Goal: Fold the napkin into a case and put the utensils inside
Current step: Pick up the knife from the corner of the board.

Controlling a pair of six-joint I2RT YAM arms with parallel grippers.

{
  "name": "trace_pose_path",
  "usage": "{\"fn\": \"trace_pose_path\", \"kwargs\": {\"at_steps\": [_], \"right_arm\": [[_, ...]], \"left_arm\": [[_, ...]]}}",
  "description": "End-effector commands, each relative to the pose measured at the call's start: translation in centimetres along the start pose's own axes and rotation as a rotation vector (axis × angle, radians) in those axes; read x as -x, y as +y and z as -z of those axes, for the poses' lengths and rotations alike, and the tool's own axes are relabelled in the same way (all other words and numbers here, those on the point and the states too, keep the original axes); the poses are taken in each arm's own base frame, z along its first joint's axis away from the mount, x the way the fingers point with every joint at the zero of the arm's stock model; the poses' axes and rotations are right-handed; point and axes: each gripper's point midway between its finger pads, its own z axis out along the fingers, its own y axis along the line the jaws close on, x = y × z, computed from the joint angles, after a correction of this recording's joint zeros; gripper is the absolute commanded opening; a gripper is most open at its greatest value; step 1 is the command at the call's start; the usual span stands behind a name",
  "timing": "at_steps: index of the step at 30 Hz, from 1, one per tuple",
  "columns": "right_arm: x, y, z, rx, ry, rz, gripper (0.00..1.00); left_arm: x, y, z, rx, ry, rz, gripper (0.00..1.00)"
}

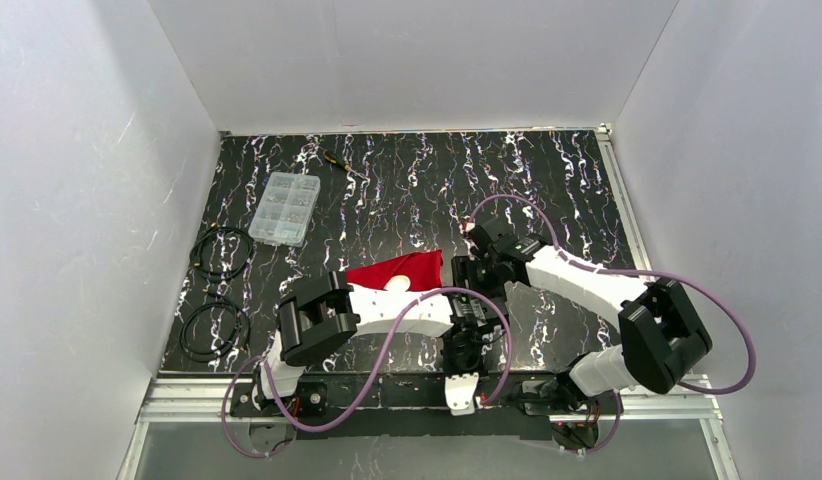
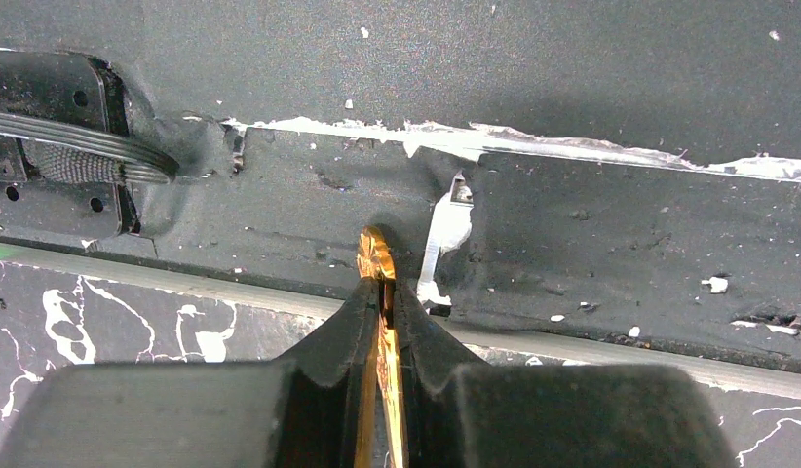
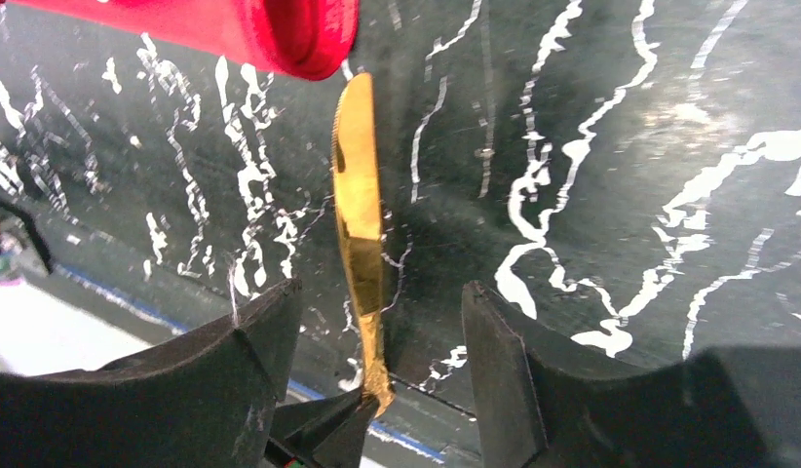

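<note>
The red napkin (image 1: 402,268) lies folded just left of centre, and its rolled edge shows at the top of the right wrist view (image 3: 280,34). A white spoon bowl (image 1: 398,284) rests on its near side. My left gripper (image 2: 387,285) is shut on the yellow-gold utensil (image 2: 376,253), a flat knife, gripping it near one end. In the right wrist view the knife (image 3: 358,214) stands between the fingers of my right gripper (image 3: 377,289), which is open and touches neither side. Its blade tip points at the napkin. In the top view both grippers meet right of the napkin (image 1: 472,290).
A clear plastic compartment box (image 1: 283,207) sits at the back left, with a thin black-and-yellow tool (image 1: 337,160) behind it. Two black cable coils (image 1: 222,250) (image 1: 209,328) lie along the left edge. White walls close in three sides; a metal rail (image 1: 187,395) runs along the near edge.
</note>
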Motion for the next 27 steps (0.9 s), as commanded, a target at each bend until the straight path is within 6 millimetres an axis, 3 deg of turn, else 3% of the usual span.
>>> {"fn": "trace_pose_path", "kwargs": {"at_steps": [1,18,22,27], "right_arm": [[-0.9,2.8,0.3,0.16,0.084,0.049,0.67],[-4.3,0.6,-3.4,0.066,0.257,0.157,0.54],[-5.0,-0.3,-3.7,0.033,0.281,0.154,0.46],[-4.9,-1.1,-3.7,-0.017,0.259,0.135,0.28]], "left_arm": [[-0.1,-1.5,-0.7,-0.075,0.004,0.013,0.0],[-0.4,-2.0,-0.6,-0.129,0.022,-0.052,0.0],[-0.5,-1.9,-0.5,-0.133,0.029,-0.065,0.0],[-0.6,-1.8,-0.6,-0.137,0.03,-0.082,0.0]]}}
